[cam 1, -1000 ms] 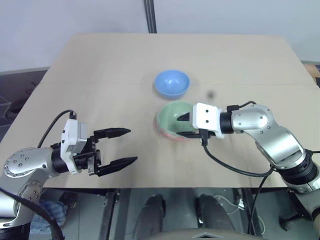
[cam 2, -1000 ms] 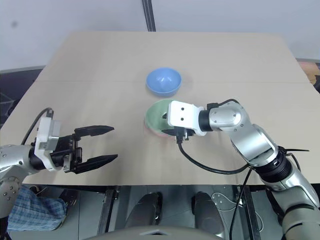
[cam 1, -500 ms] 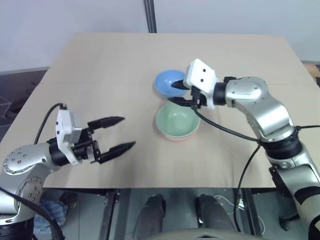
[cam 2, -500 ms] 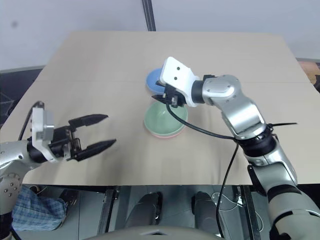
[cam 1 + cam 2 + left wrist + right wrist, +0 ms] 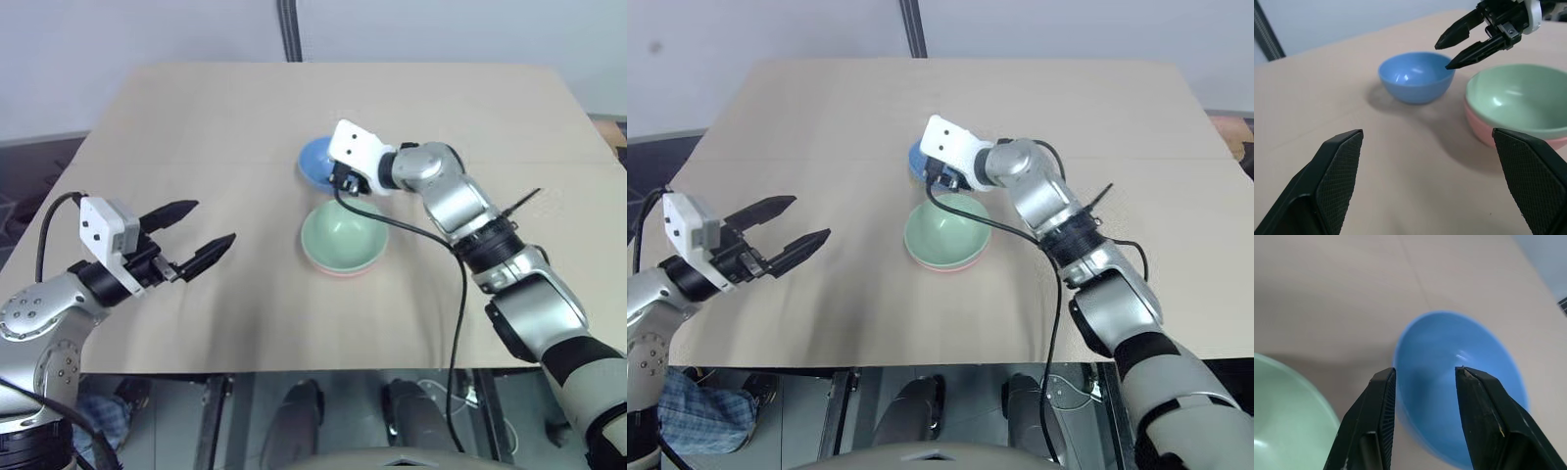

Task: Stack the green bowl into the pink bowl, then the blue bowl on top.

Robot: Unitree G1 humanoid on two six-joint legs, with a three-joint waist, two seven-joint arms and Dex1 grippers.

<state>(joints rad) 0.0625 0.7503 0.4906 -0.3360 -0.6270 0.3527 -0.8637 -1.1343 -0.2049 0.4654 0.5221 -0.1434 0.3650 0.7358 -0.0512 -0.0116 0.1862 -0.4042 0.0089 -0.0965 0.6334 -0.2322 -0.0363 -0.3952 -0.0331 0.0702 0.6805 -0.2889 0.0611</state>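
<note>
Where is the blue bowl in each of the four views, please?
Left eye view: blue bowl just above centre, partly behind the right gripper.
Right eye view: above centre, mostly hidden by that gripper.
Left wrist view: upper middle.
Right wrist view: right of centre, one finger inside its rim.
Shared landmark: the green bowl beside it.

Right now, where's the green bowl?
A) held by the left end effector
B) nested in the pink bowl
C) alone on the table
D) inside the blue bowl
B: the green bowl sits inside the pink bowl, whose side shows beneath its rim, while the blue bowl stands apart on the table with the right end effector open at its rim.
</note>
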